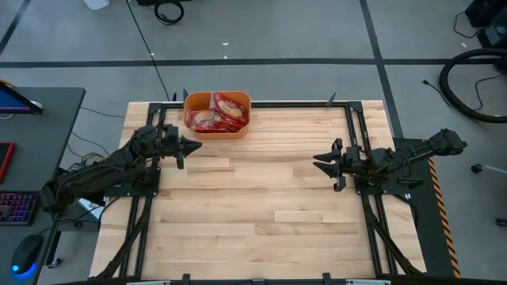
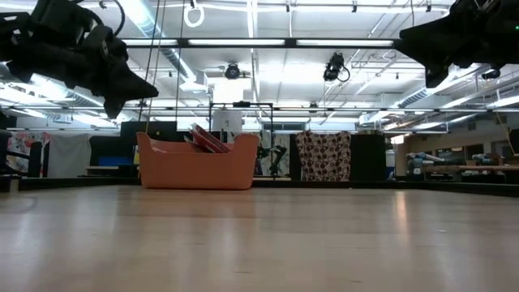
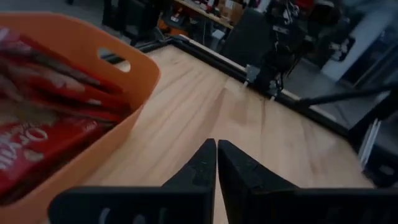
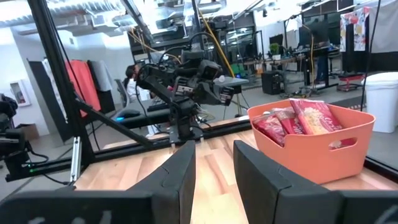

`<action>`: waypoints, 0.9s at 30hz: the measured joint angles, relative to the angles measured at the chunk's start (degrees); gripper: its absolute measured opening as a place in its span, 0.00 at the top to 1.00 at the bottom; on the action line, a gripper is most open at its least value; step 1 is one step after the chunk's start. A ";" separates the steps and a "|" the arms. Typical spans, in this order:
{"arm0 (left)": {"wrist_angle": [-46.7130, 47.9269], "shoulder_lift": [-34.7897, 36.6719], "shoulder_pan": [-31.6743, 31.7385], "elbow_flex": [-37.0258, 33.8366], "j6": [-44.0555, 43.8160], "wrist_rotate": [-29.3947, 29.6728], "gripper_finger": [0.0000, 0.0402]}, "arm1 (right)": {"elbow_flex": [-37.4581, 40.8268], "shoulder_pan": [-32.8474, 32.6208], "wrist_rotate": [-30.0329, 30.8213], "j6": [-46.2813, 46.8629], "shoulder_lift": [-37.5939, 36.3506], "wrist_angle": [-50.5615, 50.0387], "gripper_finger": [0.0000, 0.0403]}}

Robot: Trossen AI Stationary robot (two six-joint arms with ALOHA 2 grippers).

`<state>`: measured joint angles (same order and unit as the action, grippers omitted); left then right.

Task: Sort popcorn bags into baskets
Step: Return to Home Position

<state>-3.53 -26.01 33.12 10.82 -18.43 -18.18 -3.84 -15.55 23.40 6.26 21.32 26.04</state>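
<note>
Basket [image 1: 215,135] at far edge of table [image 1: 261,206], left of centre, bags [image 1: 219,113] in it. Left gripper [image 1: 196,146] just before its left corner. Right gripper [image 1: 317,162] near right edge, well apart.

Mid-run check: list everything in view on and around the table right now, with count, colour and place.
basket: one, orange, at the table's far edge, left of centre.
popcorn bags: several overlapping, exact count unclear, red with cream-yellow centres, all inside the basket.
table: one, light wood, under both arms.
desk: one, dark grey, beside the table on the left arm's side.
keyboard: one, dark with coloured keys, on the desk.
mouse: one, dark, on the desk near the keyboard.
left tool: one, black, shut and empty, raised above the table just in front of the basket.
right tool: one, black, open and empty, raised above the table's right side.
</note>
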 joint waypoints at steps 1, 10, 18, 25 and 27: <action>-0.04 -0.01 0.00 -0.02 -1.26 0.00 0.95 | 0.00 0.00 -0.03 0.00 0.00 0.04 0.72; 0.66 1.43 -1.61 -0.11 -1.95 1.39 0.94 | -0.02 0.00 -0.11 0.00 0.02 0.00 0.72; 0.41 10.71 -13.32 -0.06 -1.89 6.20 0.94 | -0.02 0.00 -0.14 0.00 -2.77 -0.10 0.72; 0.55 17.25 -19.54 -0.06 -1.89 6.34 0.94 | -0.09 0.00 -0.47 0.00 -12.82 0.02 0.72; 0.56 19.18 -20.87 -0.06 -1.88 6.33 0.94 | -0.11 0.00 -0.53 0.00 -15.51 0.04 0.72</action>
<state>-2.97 -6.84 12.26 10.76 -20.30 -11.85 -3.95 -15.55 22.87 6.26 5.81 26.09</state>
